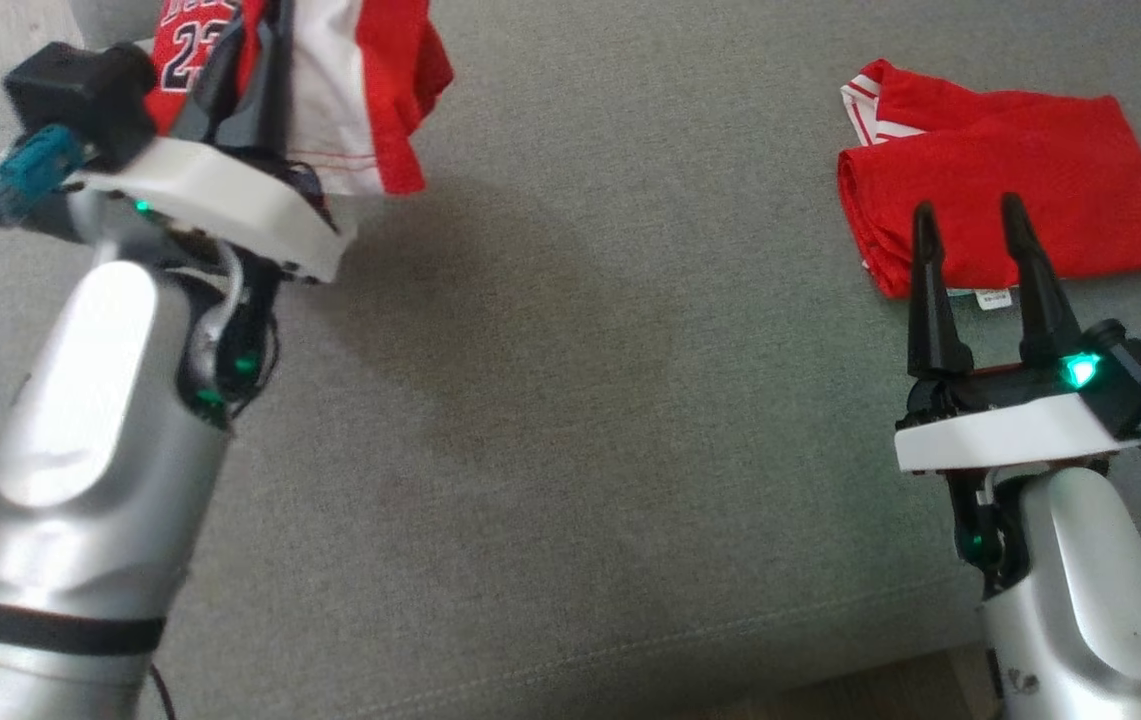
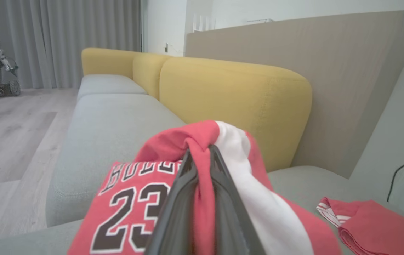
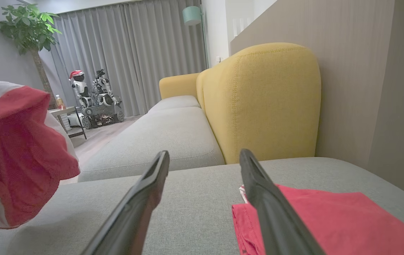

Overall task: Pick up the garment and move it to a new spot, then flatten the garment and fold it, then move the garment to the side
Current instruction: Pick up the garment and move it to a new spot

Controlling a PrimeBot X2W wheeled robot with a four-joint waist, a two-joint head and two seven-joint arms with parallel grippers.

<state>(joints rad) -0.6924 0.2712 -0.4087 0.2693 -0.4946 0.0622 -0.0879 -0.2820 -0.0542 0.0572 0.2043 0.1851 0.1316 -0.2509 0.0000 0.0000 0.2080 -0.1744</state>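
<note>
Your left tool (image 2: pixel 201 151) is clenched on a bunched fold of a red and white jersey (image 1: pixel 370 90) printed with the number 23. Both dark fingers are pressed together with cloth pinched between them. The jersey hangs lifted above the far left part of the grey sofa seat (image 1: pixel 570 420), its loose end drooping free below the grip. Your right tool (image 1: pixel 968 208) is released, fingers spread wide and holding nothing. It is poised low over the near edge of a second red garment (image 1: pixel 1030 170), which lies folded flat on the right side of the seat. Expect the jersey to be light, limp and a little slick: it will sag, swing and crumple rather than keep any shape, so a single pinch only carries it. To spread it, you would likely do best taking hold at a hem or shoulder edge with each tool. Count: two tools; two garments, one held and one folded.
</note>
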